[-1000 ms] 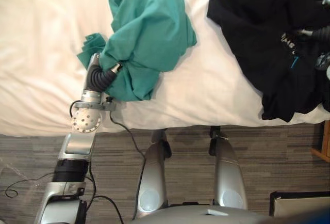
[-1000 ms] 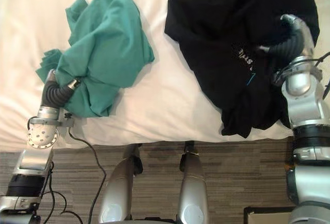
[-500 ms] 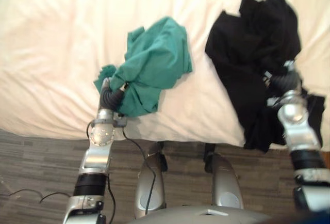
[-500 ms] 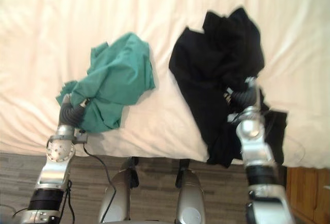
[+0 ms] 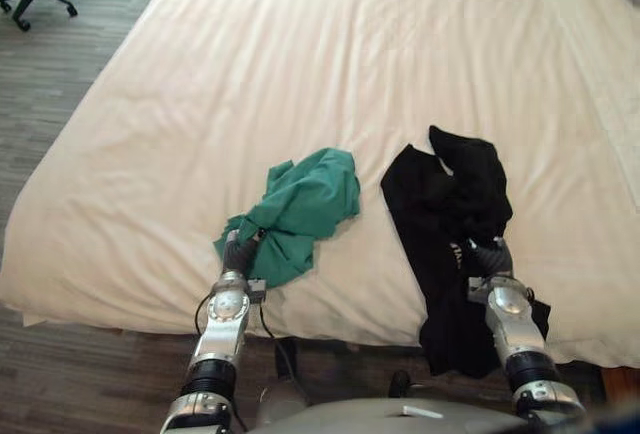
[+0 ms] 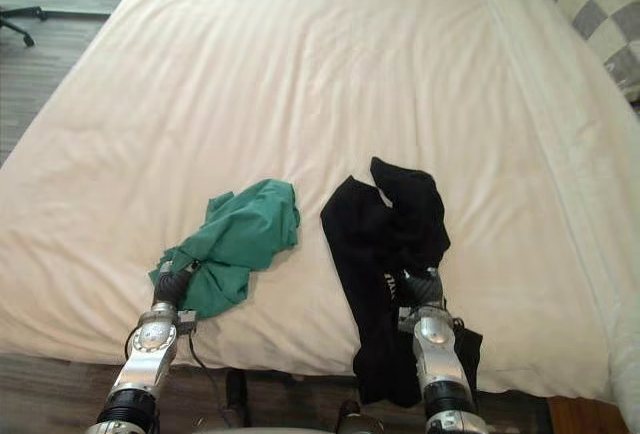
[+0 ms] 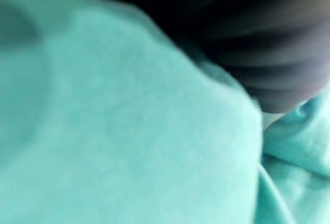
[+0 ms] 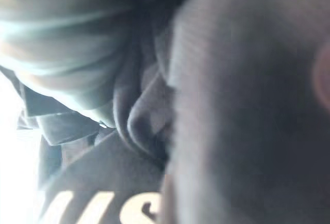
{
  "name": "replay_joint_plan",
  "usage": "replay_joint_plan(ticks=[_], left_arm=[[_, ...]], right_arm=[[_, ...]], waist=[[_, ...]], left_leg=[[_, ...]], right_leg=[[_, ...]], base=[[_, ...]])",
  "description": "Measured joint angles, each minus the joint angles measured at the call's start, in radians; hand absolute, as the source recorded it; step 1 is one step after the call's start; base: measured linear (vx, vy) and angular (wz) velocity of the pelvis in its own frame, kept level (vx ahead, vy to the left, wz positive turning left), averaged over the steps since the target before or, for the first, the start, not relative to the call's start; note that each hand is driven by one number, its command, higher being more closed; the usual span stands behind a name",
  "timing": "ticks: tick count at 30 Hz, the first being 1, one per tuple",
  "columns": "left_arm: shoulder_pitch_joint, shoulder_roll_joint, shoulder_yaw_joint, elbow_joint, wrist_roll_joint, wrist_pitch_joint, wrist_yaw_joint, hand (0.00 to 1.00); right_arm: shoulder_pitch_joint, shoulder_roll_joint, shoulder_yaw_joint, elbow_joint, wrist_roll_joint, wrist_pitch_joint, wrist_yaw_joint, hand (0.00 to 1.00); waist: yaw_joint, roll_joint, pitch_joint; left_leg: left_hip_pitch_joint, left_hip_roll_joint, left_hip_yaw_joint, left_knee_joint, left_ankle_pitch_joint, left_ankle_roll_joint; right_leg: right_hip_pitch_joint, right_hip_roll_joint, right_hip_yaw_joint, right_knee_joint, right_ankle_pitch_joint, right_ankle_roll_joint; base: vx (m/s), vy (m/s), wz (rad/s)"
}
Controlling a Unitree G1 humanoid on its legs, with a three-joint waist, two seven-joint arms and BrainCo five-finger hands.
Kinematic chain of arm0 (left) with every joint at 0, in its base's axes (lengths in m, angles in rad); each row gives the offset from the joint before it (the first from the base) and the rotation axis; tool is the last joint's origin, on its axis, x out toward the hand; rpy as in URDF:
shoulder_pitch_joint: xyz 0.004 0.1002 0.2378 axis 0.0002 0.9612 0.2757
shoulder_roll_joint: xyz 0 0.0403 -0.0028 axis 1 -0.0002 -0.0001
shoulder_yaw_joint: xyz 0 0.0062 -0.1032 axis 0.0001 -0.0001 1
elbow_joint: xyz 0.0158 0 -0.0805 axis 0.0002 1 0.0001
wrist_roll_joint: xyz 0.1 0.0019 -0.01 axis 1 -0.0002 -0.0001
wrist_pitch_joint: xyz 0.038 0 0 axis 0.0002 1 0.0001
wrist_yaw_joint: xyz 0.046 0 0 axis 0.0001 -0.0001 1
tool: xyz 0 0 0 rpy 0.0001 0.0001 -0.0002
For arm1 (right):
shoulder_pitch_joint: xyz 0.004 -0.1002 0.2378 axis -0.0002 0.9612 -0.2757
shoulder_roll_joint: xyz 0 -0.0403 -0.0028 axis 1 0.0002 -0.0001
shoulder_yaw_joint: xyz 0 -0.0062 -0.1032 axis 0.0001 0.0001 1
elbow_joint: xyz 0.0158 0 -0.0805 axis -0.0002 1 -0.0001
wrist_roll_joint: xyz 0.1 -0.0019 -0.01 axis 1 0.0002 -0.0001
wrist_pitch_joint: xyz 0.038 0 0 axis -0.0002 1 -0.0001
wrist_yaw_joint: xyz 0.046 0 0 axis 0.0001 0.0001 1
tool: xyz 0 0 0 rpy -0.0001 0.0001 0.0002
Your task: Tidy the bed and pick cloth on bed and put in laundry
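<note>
– Cloths, where are they?

– Both on the bed (image 5: 330, 64), close to its near edge. Green cloth (image 5: 305, 204) lies bunched just in from that edge. Black cloth (image 5: 450, 199) lies beside it, not touching, with its lower end hanging over the edge toward the floor (image 5: 60, 374).

– And the hands?

– Left hand (image 5: 238, 252) is pushed into the green cloth's end nearest the edge. Right hand (image 5: 490, 256) is pushed into the black one around its middle. Fabric covers both, in the wrist views too, so I cannot tell whether either is clamped on cloth or merely lying in it.

– What could go wrong?

– I'd judge the main risk to be a lift on a thin fold. The bundle could slip free, and the black cloth, already over the edge, would drop to the floor. A hand that also catches the bed's surface would drag and rumple it. Trailing ends could snag on the edge as well.
</note>
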Motion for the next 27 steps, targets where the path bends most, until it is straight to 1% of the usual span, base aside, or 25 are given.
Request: replay_joint_plan(ticks=[2, 3, 4, 5, 6, 7, 8, 10, 11, 12, 14, 15, 16, 17, 18, 19, 20, 21, 22, 23, 24, 25, 26, 27], left_arm=[[0.045, -0.018, -0.003, -0.04, -0.084, 0.001, -0.014, 1.0], [0.06, -0.025, -0.005, -0.06, -0.098, 0.002, -0.014, 1.0], [0.105, -0.045, -0.022, -0.116, -0.12, 0.004, -0.013, 1.0], [0.156, -0.066, -0.065, -0.17, -0.152, 0.006, -0.01, 1.0], [0.17, -0.073, -0.074, -0.181, -0.161, 0.006, -0.006, 1.0], [0.229, -0.084, -0.104, -0.241, -0.195, 0.014, 0.014, 1.0], [0.24, -0.092, -0.104, -0.252, -0.196, 0.015, 0.023, 1.0], [0.274, -0.1, -0.103, -0.263, -0.215, 0.018, 0.032, 1.0], [0.29, -0.112, -0.104, -0.279, -0.235, 0.024, 0.047, 1.0], [0.289, -0.119, -0.104, -0.282, -0.236, 0.026, 0.051, 1.0], [0.295, -0.15, -0.118, -0.289, -0.24, 0.045, 0.056, 1.0], [0.309, -0.165, -0.135, -0.304, -0.248, 0.052, 0.059, 1.0], [0.316, -0.176, -0.138, -0.314, -0.254, 0.057, 0.061, 1.0], [0.324, -0.187, -0.142, -0.329, -0.261, 0.06, 0.065, 1.0], [0.336, -0.192, -0.156, -0.358, -0.268, 0.062, 0.071, 1.0], [0.344, -0.192, -0.16, -0.374, -0.272, 0.062, 0.073, 1.0], [0.352, -0.191, -0.167, -0.404, -0.276, 0.062, 0.076, 1.0], [0.35, -0.189, -0.167, -0.438, -0.29, 0.062, 0.083, 1.0], [0.349, -0.189, -0.169, -0.448, -0.295, 0.061, 0.088, 1.0], [0.359, -0.181, -0.172, -0.477, -0.304, 0.056, 0.091, 1.0], [0.389, -0.182, -0.179, -0.499, -0.305, 0.052, 0.092, 1.0], [0.409, -0.184, -0.183, -0.504, -0.306, 0.05, 0.091, 1.0], [0.393, -0.177, -0.194, -0.489, -0.312, 0.045, 0.09, 1.0], [0.375, -0.181, -0.198, -0.47, -0.313, 0.041, 0.09, 1.0]], right_arm=[[0.092, 0.031, 0.023, -0.087, 0.048, -0.001, 0.011, 1.0], [0.116, 0.034, 0.03, -0.11, 0.052, -0.001, 0.016, 1.0], [0.172, 0.041, 0.043, -0.163, 0.054, -0.003, 0.024, 1.0], [0.25, 0.052, 0.048, -0.228, 0.071, -0.009, 0.03, 1.0], [0.275, 0.058, 0.05, -0.238, 0.073, -0.012, 0.03, 1.0], [0.332, 0.074, 0.073, -0.255, 0.072, -0.012, 0.027, 1.0], [0.341, 0.077, 0.083, -0.258, 0.072, -0.012, 0.026, 1.0], [0.358, 0.083, 0.101, -0.263, 0.07, -0.012, 0.024, 1.0], [0.363, 0.09, 0.12, -0.266, 0.065, -0.011, 0.012, 1.0], [0.366, 0.089, 0.125, -0.271, 0.057, -0.011, 0.006, 1.0], [0.392, 0.09, 0.133, -0.313, 0.048, -0.011, -0.006, 1.0], [0.415, 0.089, 0.141, -0.348, 0.043, -0.012, -0.008, 1.0], [0.424, 0.088, 0.146, -0.359, 0.037, -0.012, -0.012, 1.0], [0.441, 0.082, 0.165, -0.386, 0.029, -0.012, -0.023, 1.0], [0.45, 0.073, 0.193, -0.42, 0.029, -0.012, -0.032, 1.0], [0.451, 0.069, 0.204, -0.432, 0.03, -0.013, -0.039, 1.0], [0.452, 0.066, 0.217, -0.453, 0.029, -0.014, -0.044, 1.0], [0.447, 0.071, 0.217, -0.485, 0.029, -0.014, -0.048, 1.0], [0.451, 0.072, 0.217, -0.497, 0.029, -0.013, -0.05, 1.0], [0.454, 0.066, 0.216, -0.506, 0.029, -0.013, -0.052, 1.0], [0.459, 0.056, 0.214, -0.519, 0.029, -0.012, -0.053, 1.0], [0.459, 0.054, 0.213, -0.525, 0.029, -0.012, -0.053, 1.0], [0.455, 0.048, 0.203, -0.524, 0.029, -0.013, -0.053, 1.0], [0.449, 0.041, 0.192, -0.516, 0.028, -0.014, -0.052, 1.0]], waist=[[0.001, -0.002, -0.001], [0.0, -0.001, -0.001], [-0.005, 0.007, 0.0], [-0.013, 0.02, -0.002], [-0.012, 0.019, -0.001], [-0.009, -0.01, 0.0], [-0.008, -0.022, -0.001], [0.005, -0.047, -0.016], [0.004, -0.06, -0.016], [0.003, -0.061, -0.016], [0.011, -0.04, -0.001], [0.025, -0.027, 0.008], [0.032, -0.023, 0.01], [0.044, -0.016, 0.016], [0.045, -0.004, 0.026], [0.042, -0.001, 0.027], [0.038, 0.001, 0.034], [0.033, 0.005, 0.056], [0.032, 0.009, 0.064], [0.034, 0.003, 0.077], [0.059, 0.057, 0.064], [0.053, 0.068, 0.061], [0.025, 0.094, 0.064], [0.005, 0.12, 0.068]], left_leg=[[0.021, -0.001, -0.009, -0.005, -0.002, -0.002], [0.022, -0.001, -0.02, -0.003, -0.003, -0.002], [0.017, 0.004, -0.062, 0.0, -0.011, -0.001], [0.007, 0.009, -0.12, 0.0, -0.025, -0.004], [0.002, 0.01, -0.138, 0.0, -0.025, -0.002], [-0.009, -0.002, -0.184, 0.0, -0.028, 0.002], [-0.011, -0.01, -0.196, 0.001, -0.028, 0.002], [-0.025, -0.026, -0.219, 0.001, -0.022, -0.005], [-0.042, -0.035, -0.263, 0.001, 0.002, -0.02], [-0.047, -0.035, -0.28, 0.001, 0.006, -0.02], [-0.058, -0.037, -0.345, 0.001, 0.022, -0.025], [-0.068, -0.039, -0.384, 0.002, 0.031, -0.028], [-0.076, -0.04, -0.394, 0.007, 0.033, -0.029], [-0.113, -0.053, -0.427, 0.045, 0.033, -0.029], [-0.167, -0.074, -0.455, 0.095, 0.038, -0.023], [-0.186, -0.085, -0.454, 0.11, 0.047, -0.012], [-0.212, -0.103, -0.397, 0.11, 0.042, 0.095], [-0.257, -0.088, -0.203, 0.141, -0.045, 0.314], [-0.27, -0.076, -0.128, 0.165, -0.082, 0.356], [-0.317, -0.025, 0.074, 0.31, -0.138, 0.36], [-0.302, 0.009, 0.206, 0.395, -0.163, 0.366], [-0.304, 0.007, 0.202, 0.376, -0.157, 0.367], [-0.304, -0.004, 0.225, 0.353, -0.241, 0.411], [-0.303, 0.0, 0.23, 0.325, -0.274, 0.403]], right_leg=[[0.038, 0.001, -0.003, -0.007, -0.002, 0.0], [0.039, 0.002, 0.004, 0.001, -0.003, -0.002], [0.03, 0.011, 0.054, 0.038, -0.015, -0.017], [0.02, 0.032, 0.153, 0.087, -0.033, -0.047], [0.015, 0.04, 0.195, 0.107, -0.038, -0.056], [-0.002, 0.046, 0.286, 0.178, -0.085, -0.054], [0.0, 0.04, 0.285, 0.185, -0.104, -0.05], [0.009, 0.027, 0.279, 0.18, -0.143, -0.042], [0.033, 0.023, 0.254, 0.157, -0.16, -0.036], [0.042, 0.026, 0.236, 0.15, -0.16, -0.036], [0.08, 0.035, 0.171, 0.123, -0.16, -0.036], [0.095, 0.042, 0.132, 0.117, -0.16, -0.036], [0.1, 0.045, 0.12, 0.114, -0.162, -0.038], [0.101, 0.048, 0.081, 0.117, -0.168, -0.048], [0.1, 0.05, 0.017, 0.132, -0.181, -0.051], [0.1, 0.049, -0.009, 0.136, -0.188, -0.051], [0.105, 0.04, -0.068, 0.137, -0.198, -0.058], [0.138, 0.034, -0.156, 0.11, -0.184, -0.057], [0.15, 0.034, -0.178, 0.099, -0.178, -0.057], [0.165, 0.025, -0.234, 0.103, -0.176, -0.059], [0.18, 0.045, -0.284, 0.127, -0.173, -0.065], [0.181, 0.05, -0.3, 0.143, -0.171, -0.067], [0.146, 0.037, -0.313, 0.244, -0.142, -0.108], [0.103, 0.032, -0.314, 0.312, -0.126, -0.12]], base=[[0.03, -0.01, 0.09], [0.05, -0.02, 0.24], [0.02, -0.006, 0.69], [0.03, 0.006, 0.84], [0.03, -0.005, 1.25], [0.03, -0.057, 0.88], [0.0, -0.086, 0.82], [0.0, -0.113, 0.47], [0.0, -0.106, 0.67], [-0.01, -0.117, 0.93], [-0.04, -0.084, 0.92], [-0.05, -0.071, 0.83], [-0.06, -0.066, 0.84], [-0.06, -0.052, 1.07], [-0.07, -0.042, 1.2], [-0.06, -0.016, 1.44], [-0.05, -0.021, 1.86], [-0.04, -0.031, 1.93], [-0.06, -0.046, 2.13], [-0.03, -0.023, 1.58], [0.0, 0.003, 1.52], [0.05, 0.045, 1.74], [0.04, 0.057, 1.72], [0.0, 0.087, 2.4]])
